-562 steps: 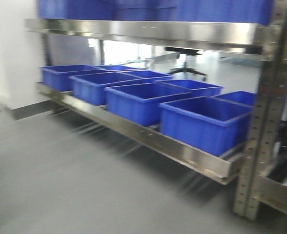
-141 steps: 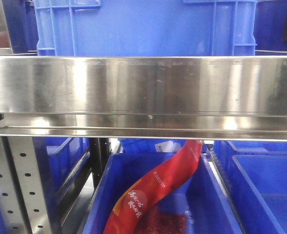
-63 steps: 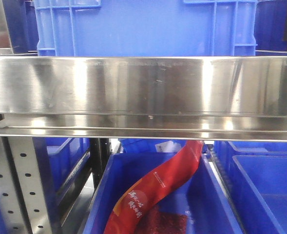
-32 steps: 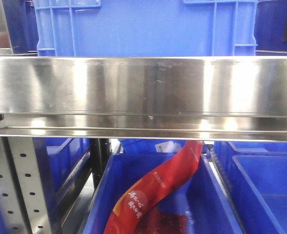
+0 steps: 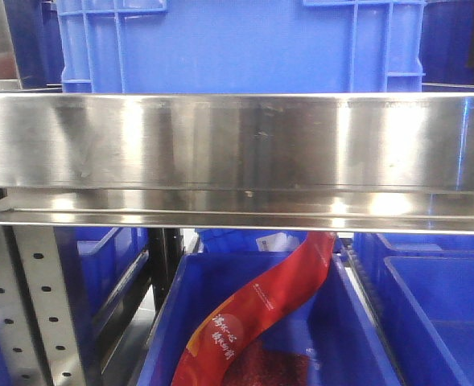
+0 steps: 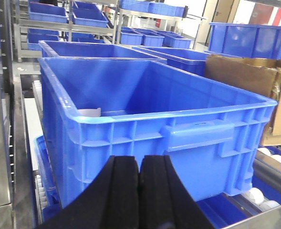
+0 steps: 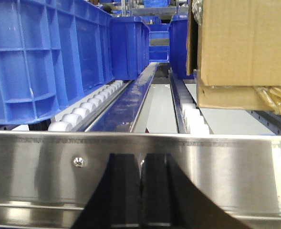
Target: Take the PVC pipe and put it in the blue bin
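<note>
PVC pipe, as far as I can make out, is the small white matte piece [image 6: 89,112] showing just over the near rim inside the big blue plastic bin [image 6: 178,138] in my left wrist view; only a sliver of it is visible, lying low against the bin's near left corner, so I cannot tell its full shape. My left end effector [image 6: 140,191] has its two black padded fingers pressed together with nothing between them, sitting just in front of that bin's near wall and apart from it. To the right of the bin stands a brown cardboard box [image 6: 245,81]. My right end effector [image 7: 141,191] is likewise pressed together and empty, right in front of a brushed steel shelf rail [image 7: 45,171]. Beyond the rail run lines of white rollers [image 7: 83,112], with blue bins on the left and the cardboard box on the right. In the front view, a red printed pouch [image 5: 261,305] leans inside a lower blue bin [image 5: 172,322] under the steel rail.
</note>
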### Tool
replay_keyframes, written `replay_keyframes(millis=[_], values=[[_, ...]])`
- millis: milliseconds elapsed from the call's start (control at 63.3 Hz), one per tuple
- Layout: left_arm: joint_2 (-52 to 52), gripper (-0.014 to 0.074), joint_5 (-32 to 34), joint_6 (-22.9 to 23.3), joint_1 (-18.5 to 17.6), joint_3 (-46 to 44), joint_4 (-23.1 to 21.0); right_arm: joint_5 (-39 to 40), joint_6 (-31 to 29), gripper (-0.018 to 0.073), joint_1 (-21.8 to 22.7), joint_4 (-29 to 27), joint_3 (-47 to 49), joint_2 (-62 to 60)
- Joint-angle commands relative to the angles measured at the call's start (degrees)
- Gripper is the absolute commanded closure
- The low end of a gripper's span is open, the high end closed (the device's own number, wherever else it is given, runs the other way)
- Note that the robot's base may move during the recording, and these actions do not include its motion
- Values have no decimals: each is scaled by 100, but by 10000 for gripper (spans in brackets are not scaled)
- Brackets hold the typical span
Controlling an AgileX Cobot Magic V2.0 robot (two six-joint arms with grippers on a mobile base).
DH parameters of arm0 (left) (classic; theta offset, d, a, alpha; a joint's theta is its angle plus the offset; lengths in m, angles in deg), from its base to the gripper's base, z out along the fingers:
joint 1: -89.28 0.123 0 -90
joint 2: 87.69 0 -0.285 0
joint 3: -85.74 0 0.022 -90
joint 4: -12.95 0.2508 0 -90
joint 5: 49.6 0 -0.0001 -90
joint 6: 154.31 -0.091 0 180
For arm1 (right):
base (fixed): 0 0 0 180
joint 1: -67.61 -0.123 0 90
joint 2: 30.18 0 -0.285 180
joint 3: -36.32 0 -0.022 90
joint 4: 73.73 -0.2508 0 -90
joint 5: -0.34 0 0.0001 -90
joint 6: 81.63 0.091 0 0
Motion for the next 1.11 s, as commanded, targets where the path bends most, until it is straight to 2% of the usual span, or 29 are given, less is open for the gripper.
replay_keyframes(millis=[0,348,1091], values=[[-21,708,108,39,-24,14,-33,156,-294,728,37,42,-11,-40],[-21,708,108,39,-24,14,-33,206,-421,728,318,-120,-11,-40],[-21,708,108,39,-24,14,-33,6,-421,728,318,-179,-11,-40]])
